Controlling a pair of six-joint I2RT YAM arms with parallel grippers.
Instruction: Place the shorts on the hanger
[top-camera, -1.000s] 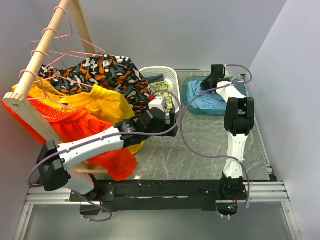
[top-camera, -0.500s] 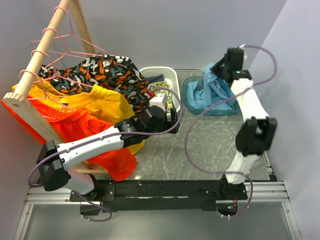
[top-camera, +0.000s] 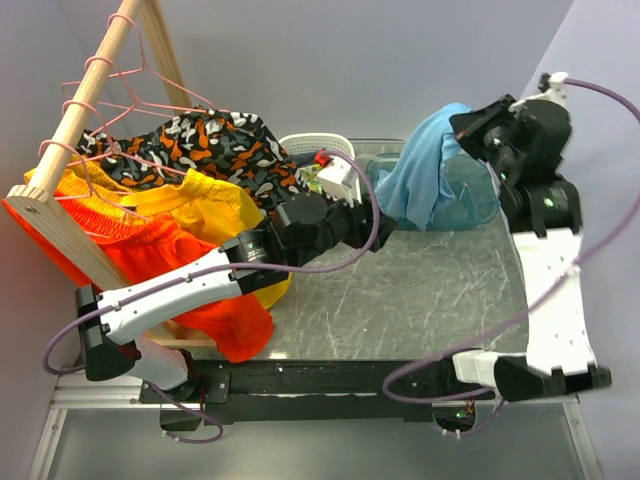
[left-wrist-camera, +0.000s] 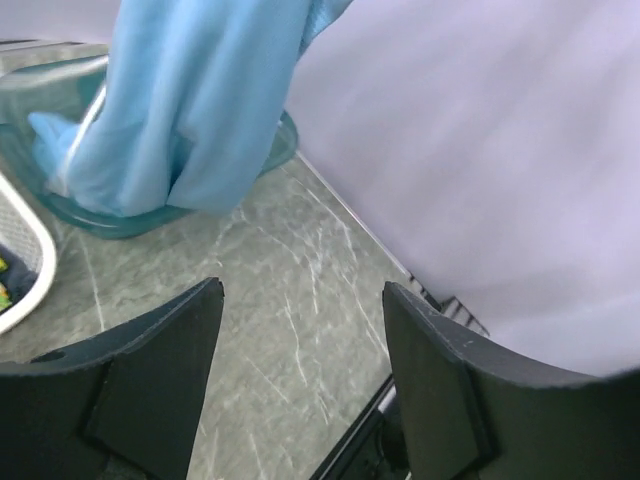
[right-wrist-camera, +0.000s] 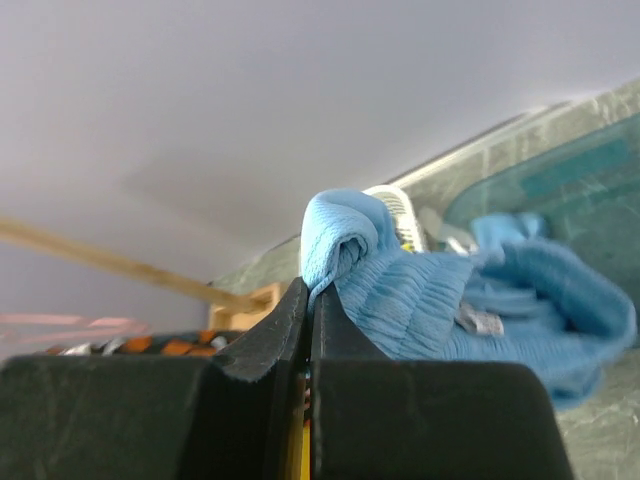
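1. The right gripper (top-camera: 472, 124), which a second ago was down in the teal tub (top-camera: 470, 205) on the crumpled shorts (top-camera: 425, 165), has now risen high above the tub's far side. Its jaws are pressed together on a bunched fold of the light blue fabric, as the right wrist view shows (right-wrist-camera: 308, 300).
2. The shorts are no longer a heap. They hang as a long drape from that pinch, and their lower end still trails inside the tub (left-wrist-camera: 110, 222).
3. The left gripper (top-camera: 372, 220) has reached forward past the white basket (top-camera: 312, 139) towards the hanging cloth. Its fingers (left-wrist-camera: 170, 340) have drawn in somewhat but still stand spread, with only table showing between them, and the shorts (left-wrist-camera: 190, 110) lie ahead of them, not yet touched.
4. The pink wire hanger (top-camera: 150, 72) has not moved. It hangs empty on the wooden rail (top-camera: 85, 110) at the far left, above the patterned shorts (top-camera: 210, 145) and the yellow shorts (top-camera: 200, 205), well apart from the blue pair.
5. For the task, I judge the pick-up done and the garment off its resting place. A second hold by the left gripper looks like the step at hand, and the crossing to the hanger is still to come.
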